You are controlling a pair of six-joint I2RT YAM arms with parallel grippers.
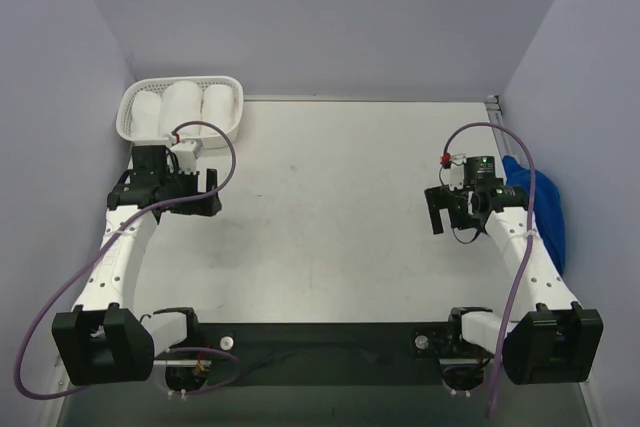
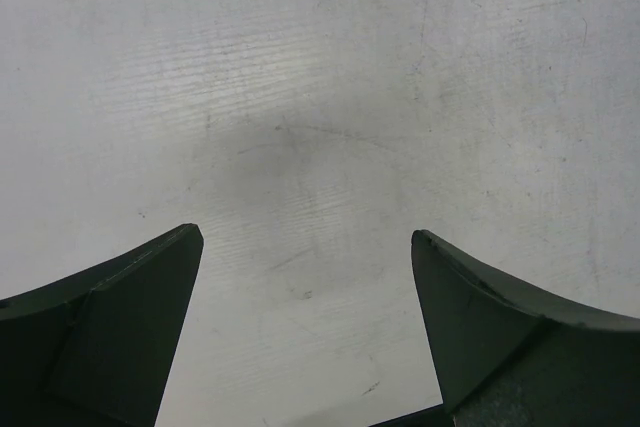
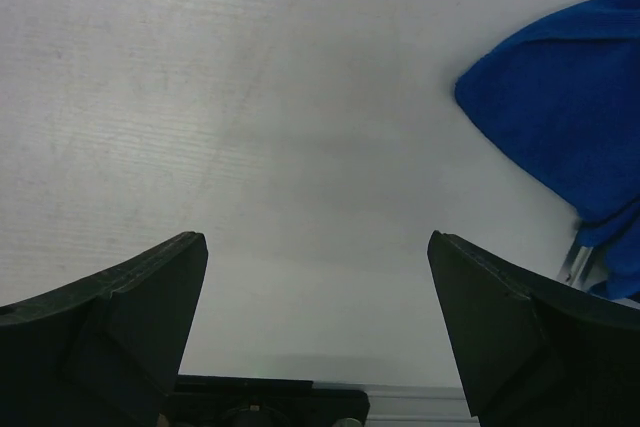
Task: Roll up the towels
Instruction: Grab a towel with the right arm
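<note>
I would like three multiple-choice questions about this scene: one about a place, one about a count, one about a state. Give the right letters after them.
1. Where does the blue cloth lie?
A) at the right edge of the table, beside the right arm
B) in the middle of the table
C) at the near left corner

2. How many white rolls are in the white basket?
A) one
B) three
C) five

3. In what state is the left tool?
A) shut on a towel
B) shut, empty
C) open, empty

1 A: the top view shows the blue at the far right.
2 B: three rolls lie side by side.
3 C: its wrist view shows a wide gap with only bare table in it.
</note>
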